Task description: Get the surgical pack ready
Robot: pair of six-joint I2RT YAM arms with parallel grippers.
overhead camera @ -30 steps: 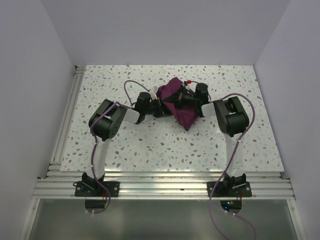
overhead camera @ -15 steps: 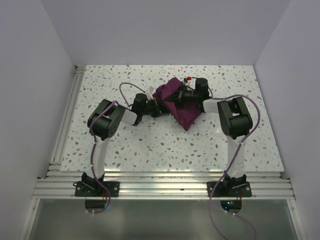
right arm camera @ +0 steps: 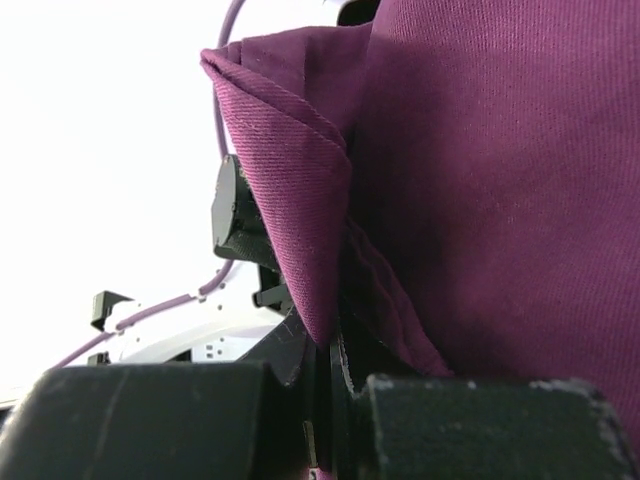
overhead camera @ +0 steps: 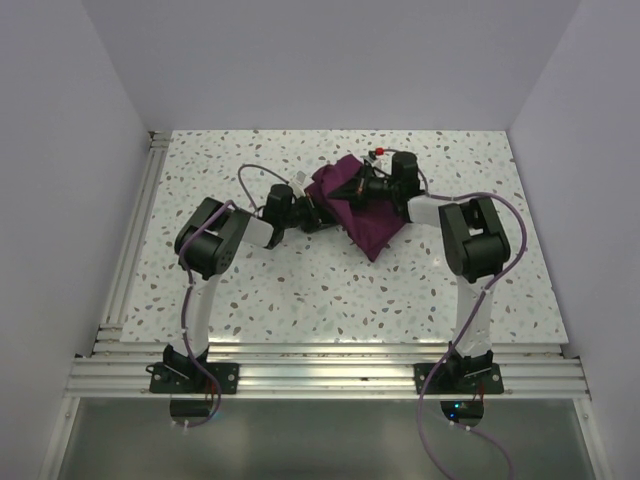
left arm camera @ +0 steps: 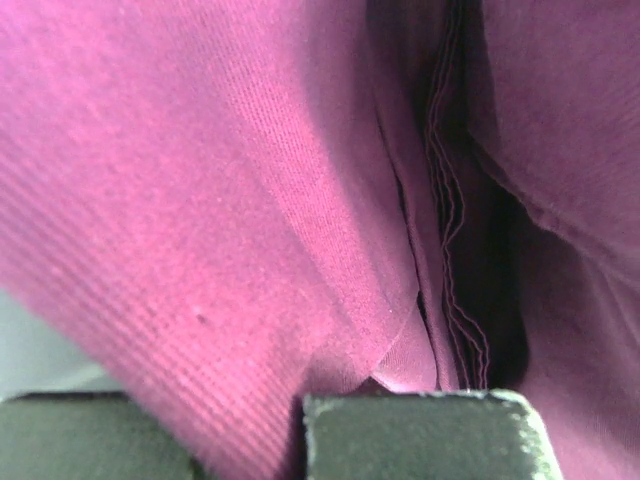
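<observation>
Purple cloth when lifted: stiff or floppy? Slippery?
Probably floppy: purple cloth creases and folds sharply at the right end effector. Likely sags wherever unsupported. Ribbed weave suggests it's not slippery, so pinches should hold.

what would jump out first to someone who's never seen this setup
The deep purple-maroon cloth, bunched up at the middle of the speckled white table, grabs the eye first. Both arms bend inward to meet at it. The left end effector and the right end effector are each shut on a fold, so both wrist views are filled with purple fabric.
</observation>
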